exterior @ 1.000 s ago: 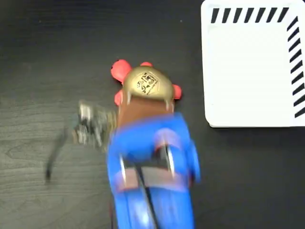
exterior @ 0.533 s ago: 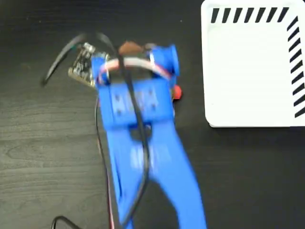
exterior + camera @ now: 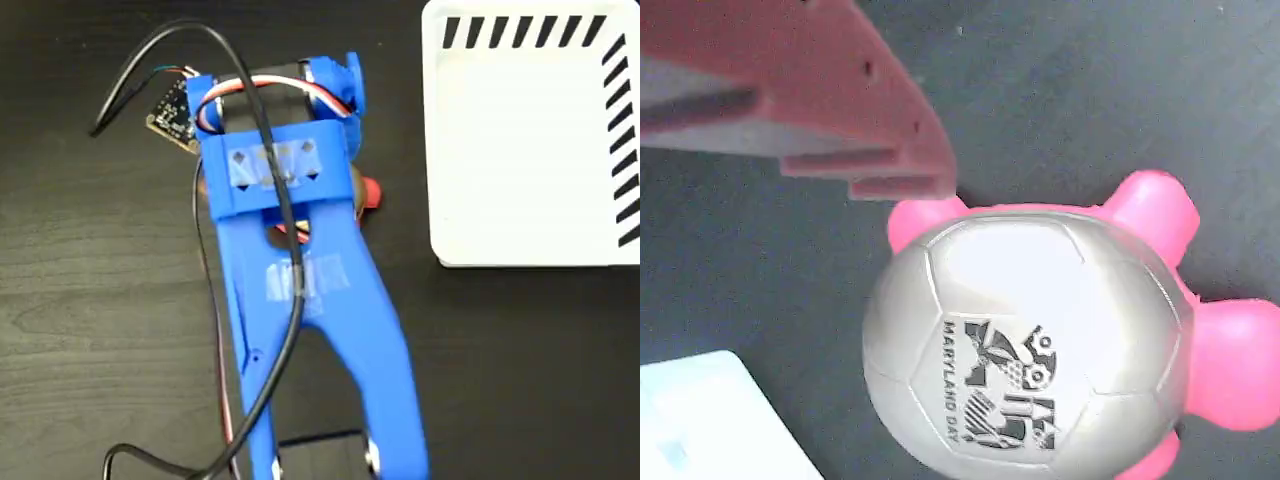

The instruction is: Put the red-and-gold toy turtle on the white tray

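Turtle (image 3: 1030, 350) sits on the dark table (image 3: 90, 300) under the arm (image 3: 300, 300), well left of the tray (image 3: 520, 150). Gripper (image 3: 910, 180) hovers above; jaws probably open, though that cannot be told. Grasp and transfer remain.

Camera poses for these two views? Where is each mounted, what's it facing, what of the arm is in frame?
Fixed view: overhead, looking straight down on the dark table; the blue arm reaches up from the bottom edge and hides most of the turtle; the white tray sits top right.
Wrist view: rides on the arm, looking down at close range on the turtle's shell; one gripper finger shows at top left, the other is out of frame.
Shared: the turtle, the table, and the tray, a corner of which shows in the wrist view.
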You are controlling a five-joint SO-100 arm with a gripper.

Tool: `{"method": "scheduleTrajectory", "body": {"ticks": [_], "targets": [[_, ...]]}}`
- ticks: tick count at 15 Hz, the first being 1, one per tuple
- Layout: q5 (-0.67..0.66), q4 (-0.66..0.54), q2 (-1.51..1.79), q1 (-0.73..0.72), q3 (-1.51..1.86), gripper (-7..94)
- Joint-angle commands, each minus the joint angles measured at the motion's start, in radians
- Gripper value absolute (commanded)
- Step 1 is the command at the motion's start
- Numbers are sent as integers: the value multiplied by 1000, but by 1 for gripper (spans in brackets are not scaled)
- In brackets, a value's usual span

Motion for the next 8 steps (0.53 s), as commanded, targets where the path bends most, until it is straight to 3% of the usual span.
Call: {"method": "scheduleTrajectory", "body": {"ticks": [1,8], "targets": [[2,55,-14,15,-72,53],[-14,77,-167,-11,-115,61]]}}
